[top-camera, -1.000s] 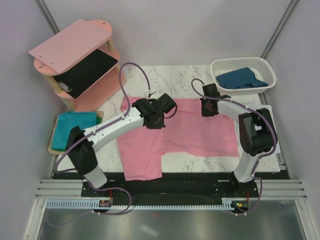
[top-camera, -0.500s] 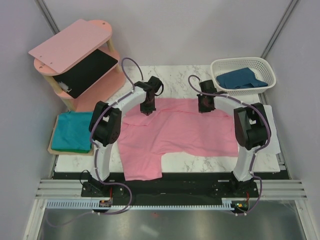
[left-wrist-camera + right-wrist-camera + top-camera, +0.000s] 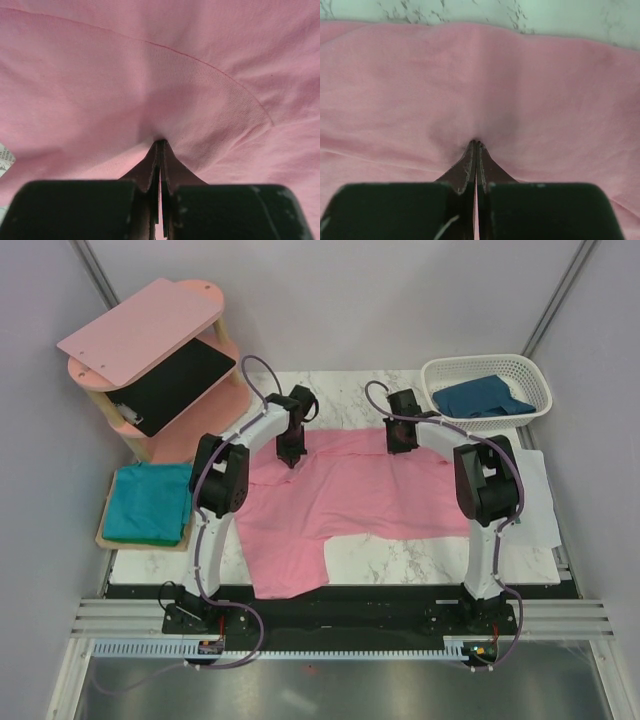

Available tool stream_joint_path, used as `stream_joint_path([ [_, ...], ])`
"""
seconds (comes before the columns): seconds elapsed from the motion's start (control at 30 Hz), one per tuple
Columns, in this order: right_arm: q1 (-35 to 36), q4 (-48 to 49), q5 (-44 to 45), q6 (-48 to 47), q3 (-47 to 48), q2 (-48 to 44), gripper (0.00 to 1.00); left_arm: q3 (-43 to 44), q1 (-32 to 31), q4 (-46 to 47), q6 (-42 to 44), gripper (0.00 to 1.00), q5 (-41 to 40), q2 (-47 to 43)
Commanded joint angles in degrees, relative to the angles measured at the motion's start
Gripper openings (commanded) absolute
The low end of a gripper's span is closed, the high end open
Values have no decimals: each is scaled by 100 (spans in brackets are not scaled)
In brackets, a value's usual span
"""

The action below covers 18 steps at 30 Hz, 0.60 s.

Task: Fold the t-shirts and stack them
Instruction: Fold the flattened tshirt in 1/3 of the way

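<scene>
Left tool (image 3: 160, 143) and right tool (image 3: 476, 143), each pressing down near the upper edge of pink shirt (image 3: 400, 502), spread mid-frame on worktop (image 3: 345, 398).

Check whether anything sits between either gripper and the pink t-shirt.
Nothing visible does. The left gripper and the right gripper are each shut and pressing directly on the fabric of the pink t-shirt, near its far edge, with no other object between.

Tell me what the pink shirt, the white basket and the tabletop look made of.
The pink shirt: soft matte knit, likely cotton jersey; fine ribs and creases show. The white basket: probably moulded plastic, latticed walls. The tabletop: white with grey veins, marble or a marble-look laminate.
</scene>
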Motion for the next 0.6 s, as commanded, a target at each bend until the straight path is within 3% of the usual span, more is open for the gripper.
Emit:
stream_joint_path([
  [0.0, 83, -204, 75, -70, 269, 494, 0, 212, 293, -68, 349, 2, -15, 510],
  [0.2, 82, -265, 171, -79, 638, 784, 0, 1195, 521, -393, 622, 2, -59, 984],
  [0.33, 82, -292, 207, -79, 657, 750, 0, 1259, 548, -455, 727, 2, -103, 994],
  [0.43, 74, -30, 128, -17, 272, 285, 0, 1022, 513, -359, 771, 2, -50, 582],
  [0.57, 74, 270, 40, 106, -353, -1179, 2, 302, 381, -87, 658, 2, -147, -524],
])
